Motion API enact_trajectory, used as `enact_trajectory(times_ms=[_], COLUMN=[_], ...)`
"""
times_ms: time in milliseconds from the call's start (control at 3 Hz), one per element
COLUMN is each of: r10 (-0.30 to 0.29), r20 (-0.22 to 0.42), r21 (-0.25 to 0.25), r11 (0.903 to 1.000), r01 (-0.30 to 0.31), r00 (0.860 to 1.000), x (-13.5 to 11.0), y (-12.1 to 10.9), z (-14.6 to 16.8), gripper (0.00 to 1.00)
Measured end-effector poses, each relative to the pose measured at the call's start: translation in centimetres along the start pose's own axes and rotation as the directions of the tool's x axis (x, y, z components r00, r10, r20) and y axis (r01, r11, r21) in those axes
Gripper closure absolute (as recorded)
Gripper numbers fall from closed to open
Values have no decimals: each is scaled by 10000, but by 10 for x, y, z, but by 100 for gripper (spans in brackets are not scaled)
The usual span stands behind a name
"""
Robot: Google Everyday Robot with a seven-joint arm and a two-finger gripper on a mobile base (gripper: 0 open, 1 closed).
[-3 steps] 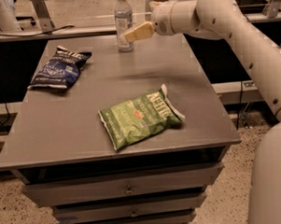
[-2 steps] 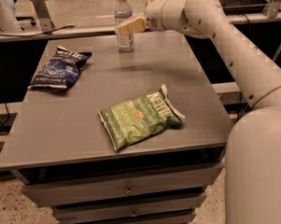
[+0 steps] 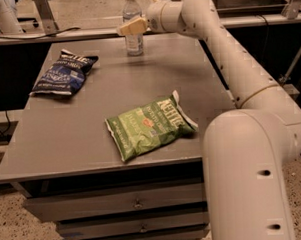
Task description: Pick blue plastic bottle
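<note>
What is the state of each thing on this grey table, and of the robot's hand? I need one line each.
Small clear bluish plastic bottle with white cap: upright, at the far edge of the grey table.
Hand: level with the bottle's middle, in front of it.
Green chip bag: lying flat, near the front.
Dark blue chip bag: lying flat, far left.
Drawers below: shut.

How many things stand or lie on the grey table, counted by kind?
Plastic bottles: 1, the blue plastic bottle; the gripper overlaps its middle in the view.
Chip bags: 2, the dark blue chip bag and the green chip bag.
Total: 3.
</note>
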State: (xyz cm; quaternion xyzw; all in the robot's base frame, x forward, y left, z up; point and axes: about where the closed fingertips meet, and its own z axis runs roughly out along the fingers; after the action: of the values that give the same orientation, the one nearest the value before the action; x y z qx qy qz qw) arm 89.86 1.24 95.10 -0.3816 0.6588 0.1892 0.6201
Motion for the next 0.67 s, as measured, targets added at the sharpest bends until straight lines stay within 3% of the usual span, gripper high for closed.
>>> enact_trajectory(times_ms=[667], r10=[445], r20=[-131], r21=[-85], r11=[9990], r01=[-446], r00=[9989], x=[15], y=[-3], z=[23], gripper=[41])
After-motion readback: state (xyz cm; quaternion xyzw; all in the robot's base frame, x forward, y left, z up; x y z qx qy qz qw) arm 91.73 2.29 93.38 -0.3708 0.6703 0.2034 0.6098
